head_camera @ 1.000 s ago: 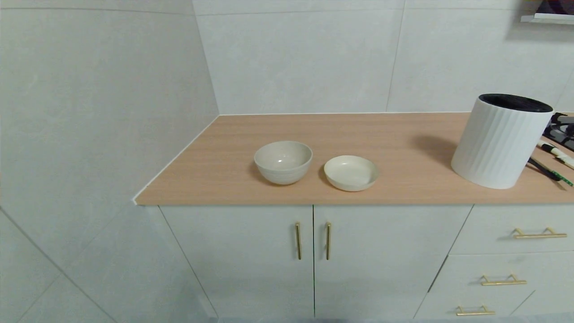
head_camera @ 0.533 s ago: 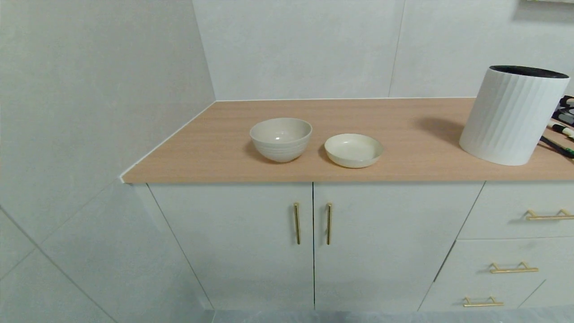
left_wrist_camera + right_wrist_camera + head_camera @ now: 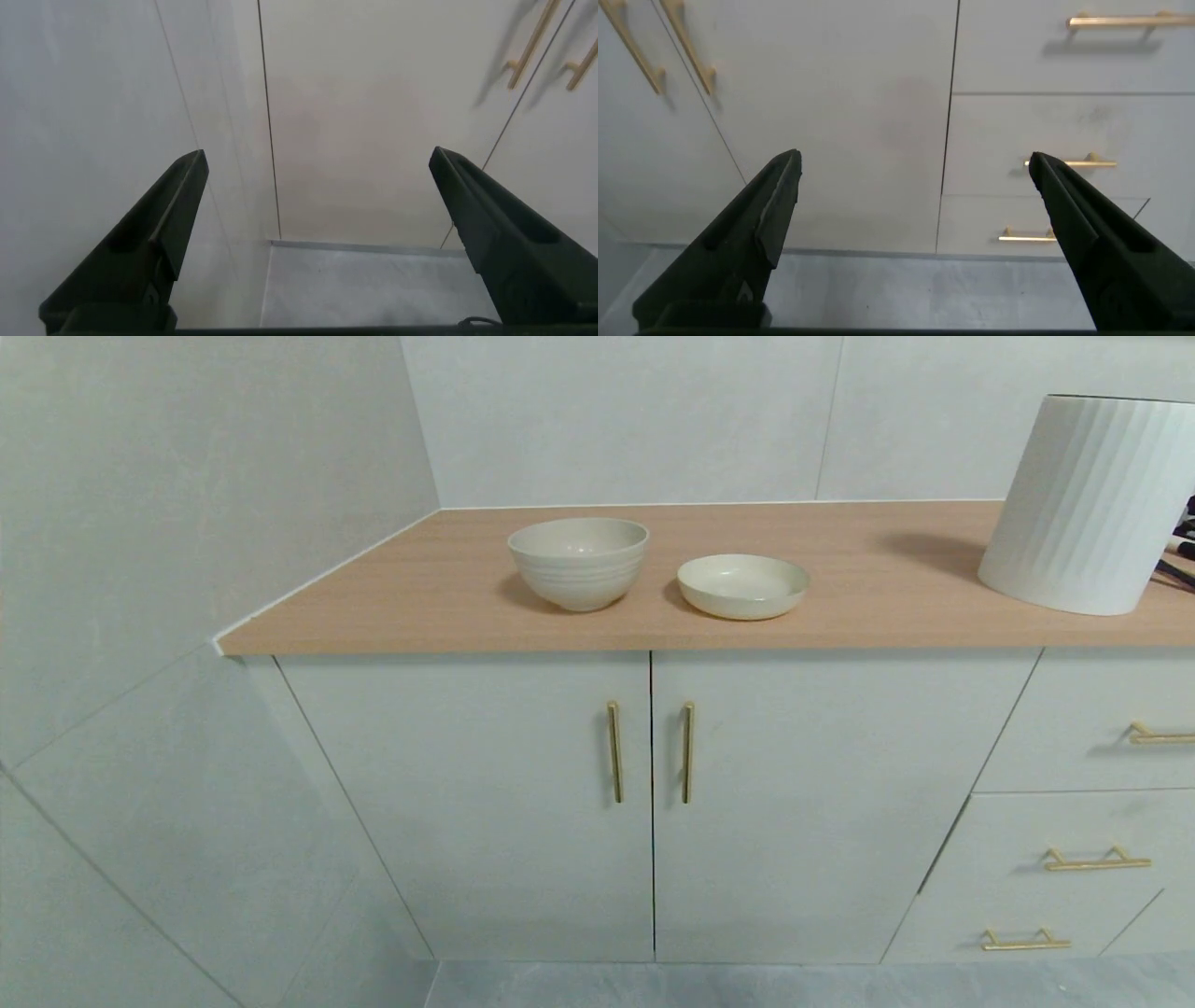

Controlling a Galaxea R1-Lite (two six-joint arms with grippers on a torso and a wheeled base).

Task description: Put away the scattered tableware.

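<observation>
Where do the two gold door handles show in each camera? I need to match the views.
Head: door handles mid-picture, on the cabinet front.
Left wrist: door handles slanted, near a corner.
Right wrist: door handles slanted, near a corner.
Shared landmark: grey floor at the cabinet's foot.

A pale ribbed bowl is sitting on the wooden countertop. A shallow cream dish is lying just beside the bowl on its right, not touching it. Well to the right of both, a tall white ribbed container is standing upright, with thin dark sticks lying just past its base. Below the counter, two cabinet doors are hanging shut. Their gold handles are running side by side under the gap between bowl and dish. Drawers are sitting to their right.
</observation>
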